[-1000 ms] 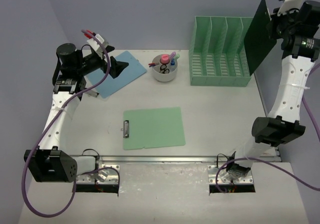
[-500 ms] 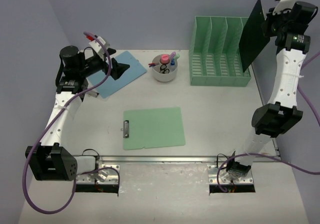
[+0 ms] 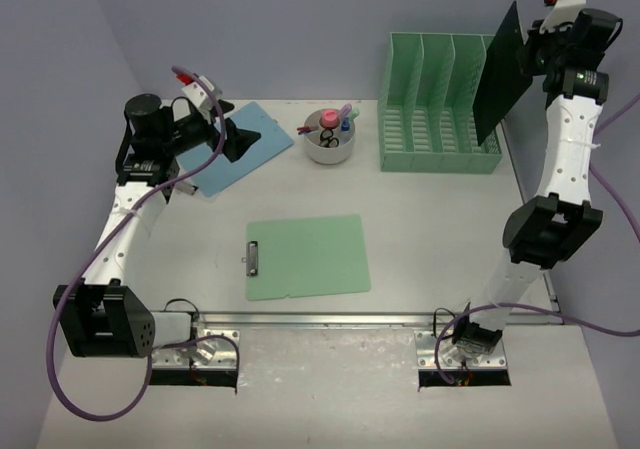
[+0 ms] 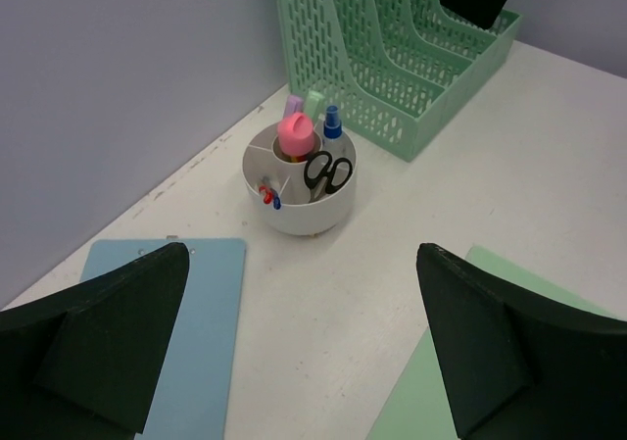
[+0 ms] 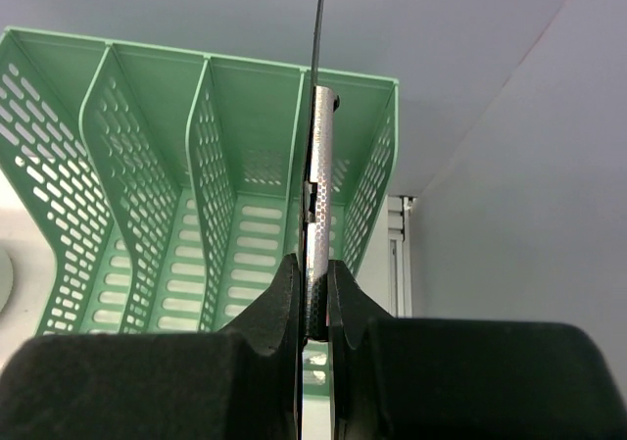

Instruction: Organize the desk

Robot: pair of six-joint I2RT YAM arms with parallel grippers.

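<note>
The right gripper (image 5: 313,298), clamped on the clip of a thin dark-green clipboard (image 3: 503,74), holds it upright and edge-on above the mint-green slotted plastic file rack (image 3: 440,134), roughly over its rightmost slot, at the far right of the off-white flat desk (image 3: 440,229). The left gripper (image 4: 304,342) is wide apart.

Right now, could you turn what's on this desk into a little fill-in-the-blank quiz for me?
The right gripper is shut on a dark clipboard, held over the mint-green ____.
The left gripper is ____ and holds nothing.
The round white holder contains black-handled ____.
The far-left clipboard is light ____.
Missing: file rack; open; scissors; blue.
</note>
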